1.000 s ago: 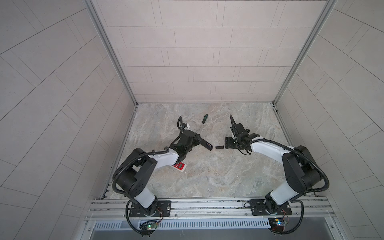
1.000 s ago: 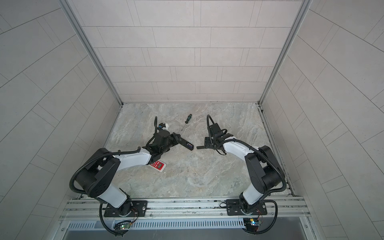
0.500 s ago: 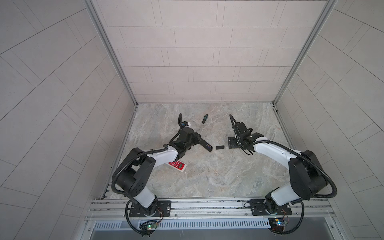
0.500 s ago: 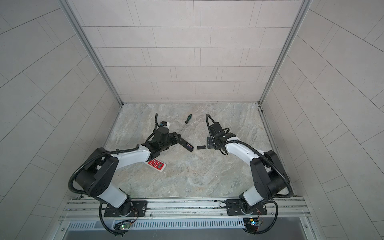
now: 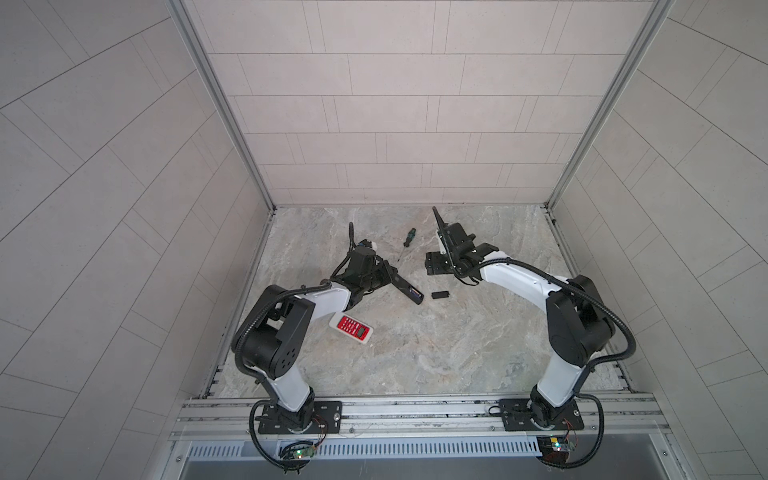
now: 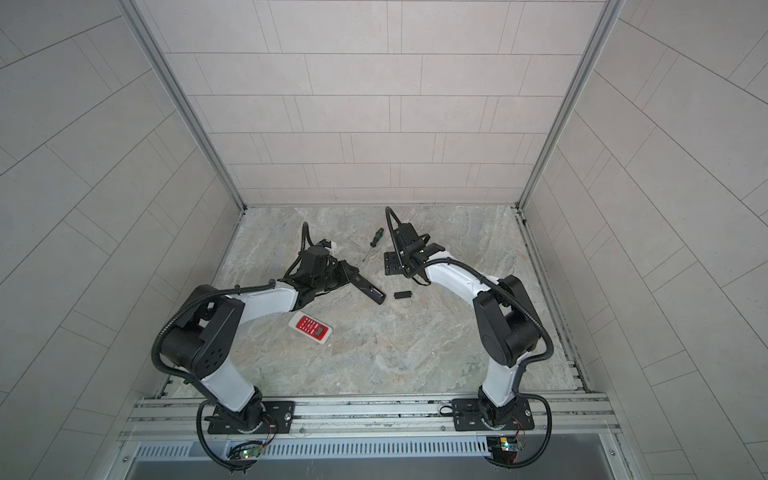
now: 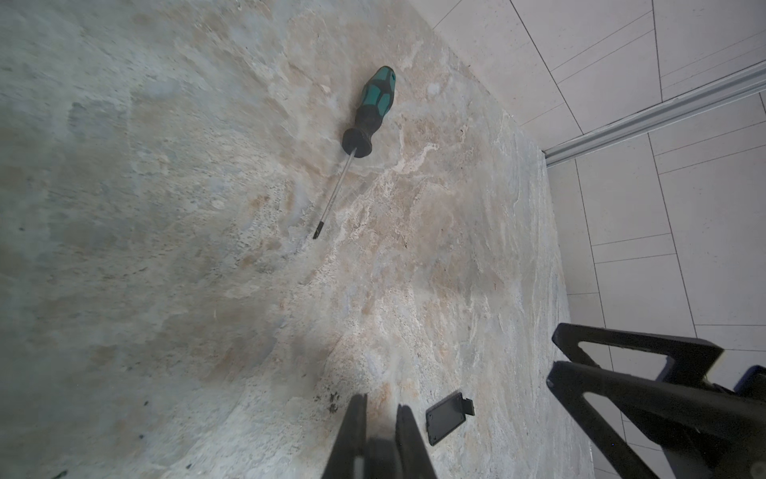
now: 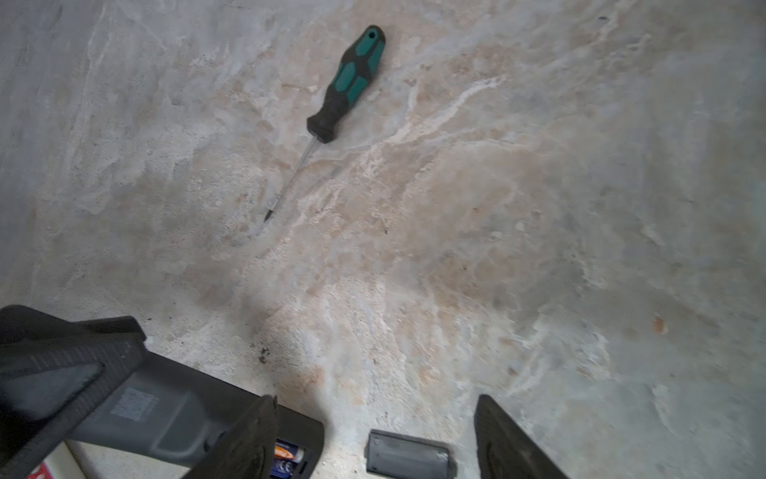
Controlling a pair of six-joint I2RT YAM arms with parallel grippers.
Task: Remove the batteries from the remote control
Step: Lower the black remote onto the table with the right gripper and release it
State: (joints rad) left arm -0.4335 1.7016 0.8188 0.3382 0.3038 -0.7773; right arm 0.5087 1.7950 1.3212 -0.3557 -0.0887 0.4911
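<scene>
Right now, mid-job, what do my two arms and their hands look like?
Both the left arm and right arm have white links with black joint housings, black base plates and black ribbed cable conduit looping alongside. The left hand and right hand are black, with flat, tapering fingers; no markings are legible.

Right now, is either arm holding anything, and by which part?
The left gripper grips the black remote by one end; its far end, with the batteries showing, sticks out free. The right gripper is open and holds nothing.
</scene>
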